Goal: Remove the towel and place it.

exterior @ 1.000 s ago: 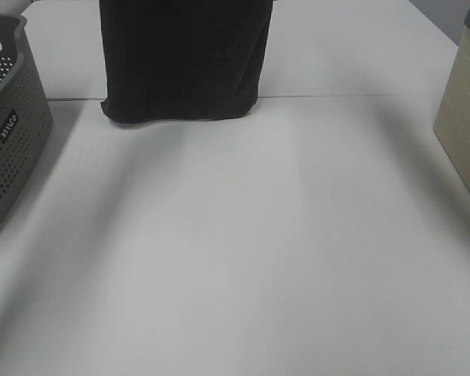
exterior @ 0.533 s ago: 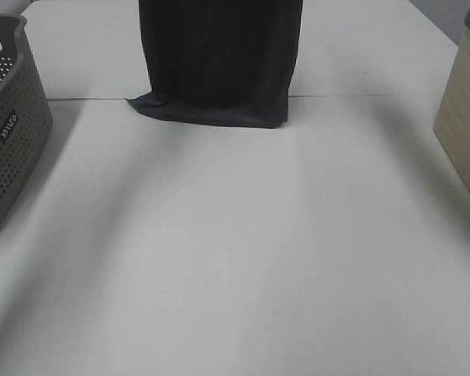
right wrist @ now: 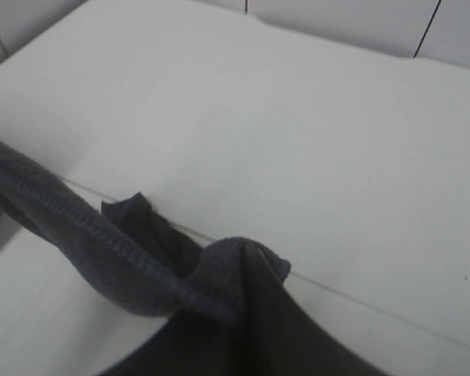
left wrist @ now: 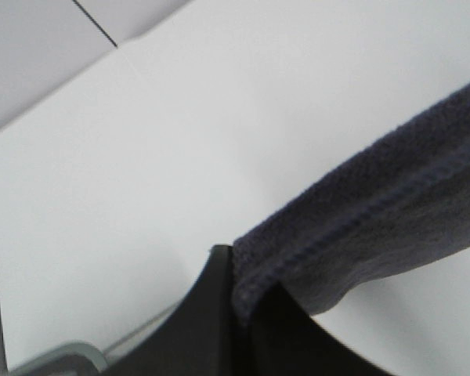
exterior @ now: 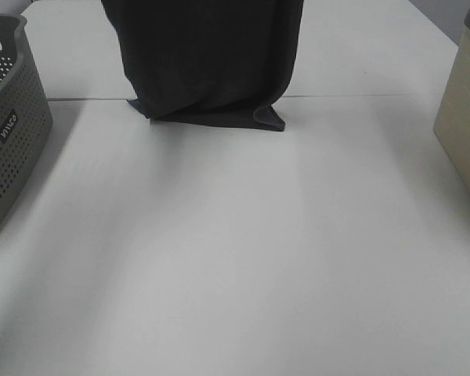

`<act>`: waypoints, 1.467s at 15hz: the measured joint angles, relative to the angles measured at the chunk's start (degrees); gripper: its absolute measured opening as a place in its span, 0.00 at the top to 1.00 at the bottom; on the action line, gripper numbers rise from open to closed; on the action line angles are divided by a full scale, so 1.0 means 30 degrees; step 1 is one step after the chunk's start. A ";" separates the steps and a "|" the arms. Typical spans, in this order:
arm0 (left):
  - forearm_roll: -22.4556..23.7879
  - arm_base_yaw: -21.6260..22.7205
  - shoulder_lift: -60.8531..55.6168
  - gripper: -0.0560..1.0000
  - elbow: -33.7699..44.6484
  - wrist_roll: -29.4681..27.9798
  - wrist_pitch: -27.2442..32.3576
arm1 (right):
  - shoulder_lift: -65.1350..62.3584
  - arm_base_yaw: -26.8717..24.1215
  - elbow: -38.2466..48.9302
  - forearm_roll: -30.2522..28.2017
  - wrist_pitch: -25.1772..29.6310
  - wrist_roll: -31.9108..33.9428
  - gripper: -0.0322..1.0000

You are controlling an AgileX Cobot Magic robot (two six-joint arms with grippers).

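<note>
While left gripper (left wrist: 236,309) and right gripper (right wrist: 239,317) pinch its hem, dark charcoal terry towel (exterior: 207,63) hangs, bottom crumpled on white table (exterior: 235,251).

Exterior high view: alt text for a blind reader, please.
A dark towel hangs from above the frame, its lower edge crumpled on a white table. Grey perforated basket at left edge, beige container at right.
</note>
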 joint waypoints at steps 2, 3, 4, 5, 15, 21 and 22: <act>-0.0382 0.0000 -0.0191 0.95 0.0095 -0.1318 0.1738 | -0.0267 0.0000 0.0000 0.0573 0.1853 -0.0344 0.96; -0.0573 0.0000 -0.0382 0.95 0.0401 -0.1833 0.1833 | -0.0306 0.0000 0.0000 0.0707 0.2807 -0.0363 0.96; -0.0993 0.0000 -0.0668 0.95 0.0821 -0.2120 0.1853 | -0.0344 0.0000 0.0000 0.0726 0.3801 -0.0363 0.96; -0.1509 0.0000 -0.1070 0.95 0.1547 -0.2215 0.1872 | -0.0344 0.0000 0.0000 0.0726 0.4106 -0.0363 0.96; -0.5348 -0.0057 -1.1574 0.95 1.7074 -0.3189 0.1700 | -0.6685 0.0153 1.0351 0.2005 0.4565 -0.0401 0.96; -0.7162 -0.0248 -1.5775 0.95 2.2250 -0.3629 0.1050 | -1.0065 0.0382 1.4515 0.1642 0.4507 -0.0458 0.96; -0.7754 -0.0248 -1.6100 0.95 2.2804 -0.3571 0.1031 | -1.0371 0.0382 1.5183 0.1642 0.4488 -0.0458 0.96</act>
